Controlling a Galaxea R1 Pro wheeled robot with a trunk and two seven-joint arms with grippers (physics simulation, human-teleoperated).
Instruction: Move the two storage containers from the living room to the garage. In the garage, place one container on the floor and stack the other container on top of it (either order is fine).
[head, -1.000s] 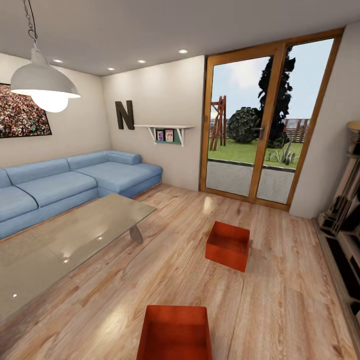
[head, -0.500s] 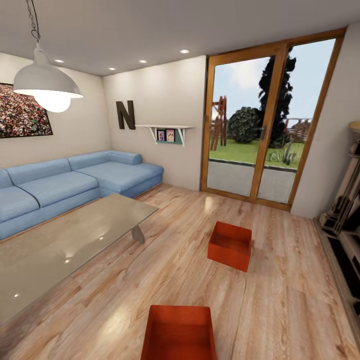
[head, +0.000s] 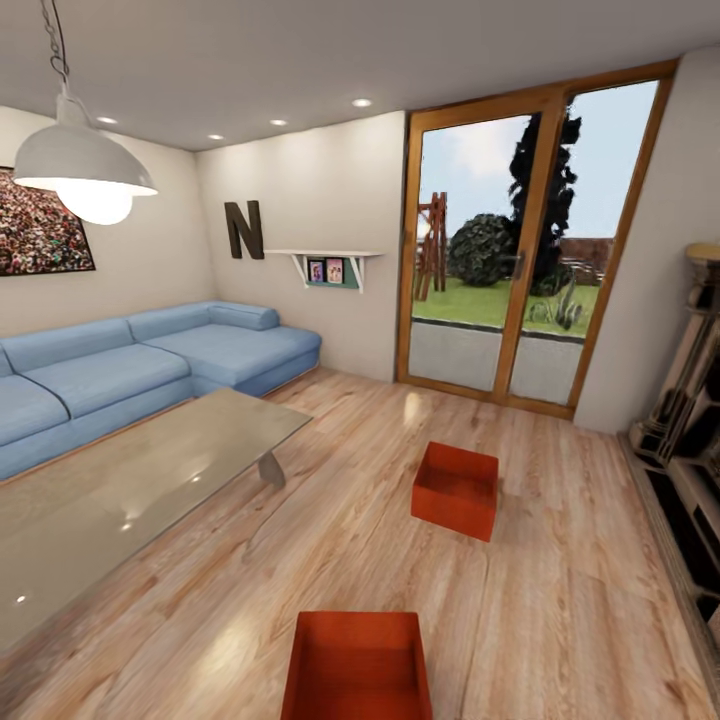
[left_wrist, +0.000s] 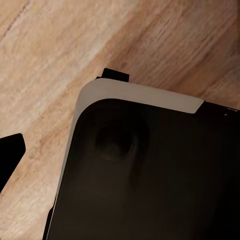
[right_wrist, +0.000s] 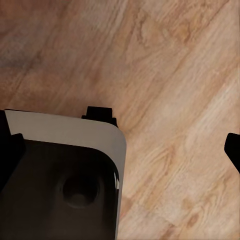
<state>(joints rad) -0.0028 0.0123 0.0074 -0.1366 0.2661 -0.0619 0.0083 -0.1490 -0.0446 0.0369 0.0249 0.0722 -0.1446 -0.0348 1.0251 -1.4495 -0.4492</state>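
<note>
The near storage container sits low and straight ahead, the far one beyond, rightward; I cannot tell either claw's state.

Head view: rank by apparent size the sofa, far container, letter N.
1. blue sofa
2. far container
3. letter N, though it hangs farther from the camera, so true size is unsure.

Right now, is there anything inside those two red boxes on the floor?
The nearer storage container shows a bare red bottom, though its front part is cut off by the picture's edge. The farther container looks empty too, but its near wall hides part of the inside.
</note>
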